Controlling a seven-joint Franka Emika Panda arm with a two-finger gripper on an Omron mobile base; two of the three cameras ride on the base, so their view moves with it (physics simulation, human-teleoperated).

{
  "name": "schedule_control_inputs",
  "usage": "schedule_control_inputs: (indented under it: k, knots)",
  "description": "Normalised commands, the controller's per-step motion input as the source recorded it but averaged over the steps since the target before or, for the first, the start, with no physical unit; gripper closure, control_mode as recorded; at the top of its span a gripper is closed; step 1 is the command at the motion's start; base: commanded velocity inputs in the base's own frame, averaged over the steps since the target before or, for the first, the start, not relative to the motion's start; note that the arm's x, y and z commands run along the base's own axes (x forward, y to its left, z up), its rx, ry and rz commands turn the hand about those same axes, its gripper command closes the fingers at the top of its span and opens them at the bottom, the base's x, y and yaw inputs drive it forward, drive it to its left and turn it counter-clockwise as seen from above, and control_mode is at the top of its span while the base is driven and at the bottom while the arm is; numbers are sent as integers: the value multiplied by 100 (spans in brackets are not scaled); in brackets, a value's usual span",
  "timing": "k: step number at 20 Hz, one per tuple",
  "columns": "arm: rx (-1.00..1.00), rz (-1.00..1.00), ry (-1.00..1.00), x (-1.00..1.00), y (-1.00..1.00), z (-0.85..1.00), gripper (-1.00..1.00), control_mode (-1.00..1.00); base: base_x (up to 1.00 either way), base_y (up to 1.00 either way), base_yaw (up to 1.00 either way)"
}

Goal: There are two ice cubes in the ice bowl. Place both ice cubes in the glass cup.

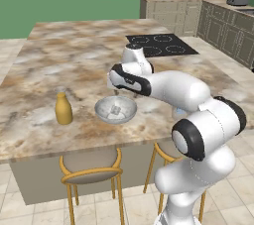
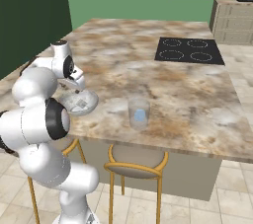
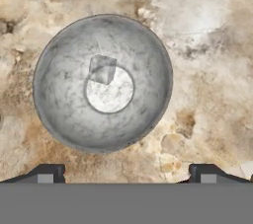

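The white arm reaches forward, wrist bent downward. The gripper (image 3: pixel 126 171) hangs open, fingertips (image 3: pixel 49 172) wide apart at 6 o'clock in the hand view.

my two base cams sit behind the arm, left and right, angled forward and down at mid range. both cover the marble counter (image 1: pixel 59 65), the ice bowl (image 1: pixel 115 109) and the hob (image 1: pixel 161 44). my hand cam looks straight down, close over the ice bowl (image 3: pixel 103 82).
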Motion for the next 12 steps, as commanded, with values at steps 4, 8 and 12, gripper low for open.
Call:
schedule_control_inputs:
  k: [4,8,12]
  knots:
    - [1,0,8,5,28,-16,-100,-100,0,0,0]
    - [0,0,6,6,0,-45,-100,-100,0,0,0]
    - [0,0,0,13,0,-52,-100,-100,0,0,0]
